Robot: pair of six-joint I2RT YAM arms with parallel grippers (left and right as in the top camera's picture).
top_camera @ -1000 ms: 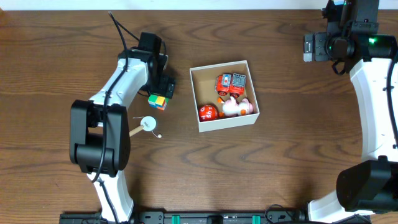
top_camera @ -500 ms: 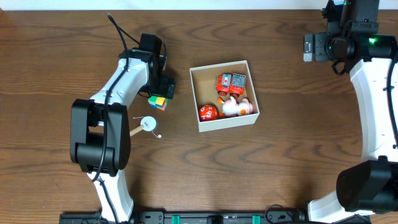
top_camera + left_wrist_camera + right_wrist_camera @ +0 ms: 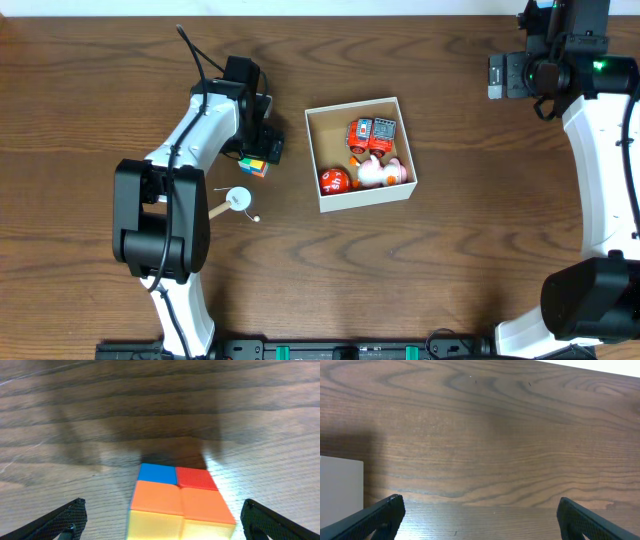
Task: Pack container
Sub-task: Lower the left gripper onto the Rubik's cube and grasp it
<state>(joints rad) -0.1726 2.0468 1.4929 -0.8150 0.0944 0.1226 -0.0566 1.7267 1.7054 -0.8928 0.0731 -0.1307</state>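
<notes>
Nearest on the dark brown wooden table, on the left side, lies a small white round toy on a light wooden stick, touching nothing else. Just beyond it sits a small plastic cube with blue, red, orange and yellow tiles, resting flat on the wood. The left gripper hangs directly over this cube. In the left wrist view its two black fingers stand wide apart at the lower corners, with the cube between them and clear of both, so the pincer is fully spread and grasps nothing.

To the right of the cube, apart from it and near the table's middle, stands the square, shallow white-walled container with a brown cardboard floor, turned slightly askew. Inside it, a red ball with white marks lies at the near left. A pink and white animal figure lies beside the ball, and an orange-red boxy toy lies farther back.

At the far right edge the right gripper hovers over bare wood, its fingers spread wide and holding nothing.
</notes>
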